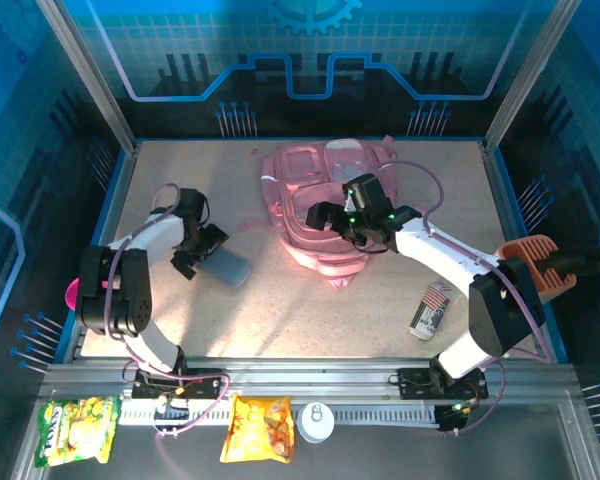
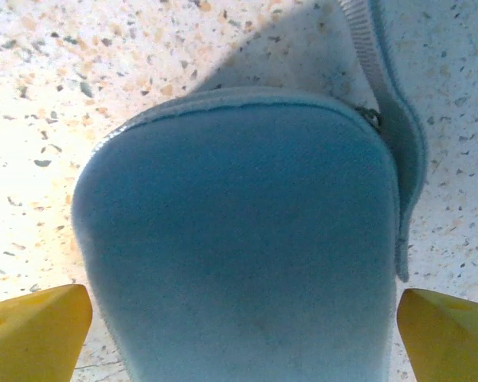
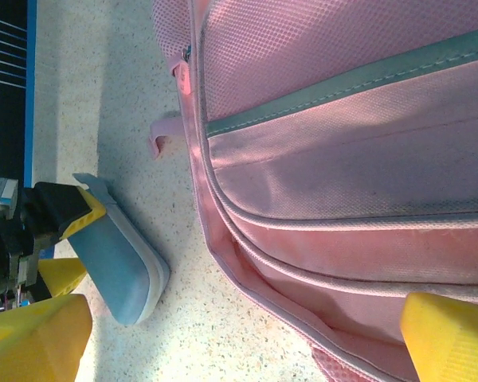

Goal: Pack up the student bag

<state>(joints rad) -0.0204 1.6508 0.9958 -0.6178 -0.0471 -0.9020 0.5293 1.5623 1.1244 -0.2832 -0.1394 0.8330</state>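
top view: the large soft pink fabric backpack lies flat at the far middle of the speckled surface. the right jaws hang open over its front pockets. the left jaws stand open at a blue-grey fabric pouch, well apart from the bag, to its left.

left wrist: the pouch lies between the yellow fingertips — spread wide, not clamped on it.

right wrist: yellow fingertips spread wide over the bag's pink panels and zip seams — nothing held. the pouch lies near the bag's edge.
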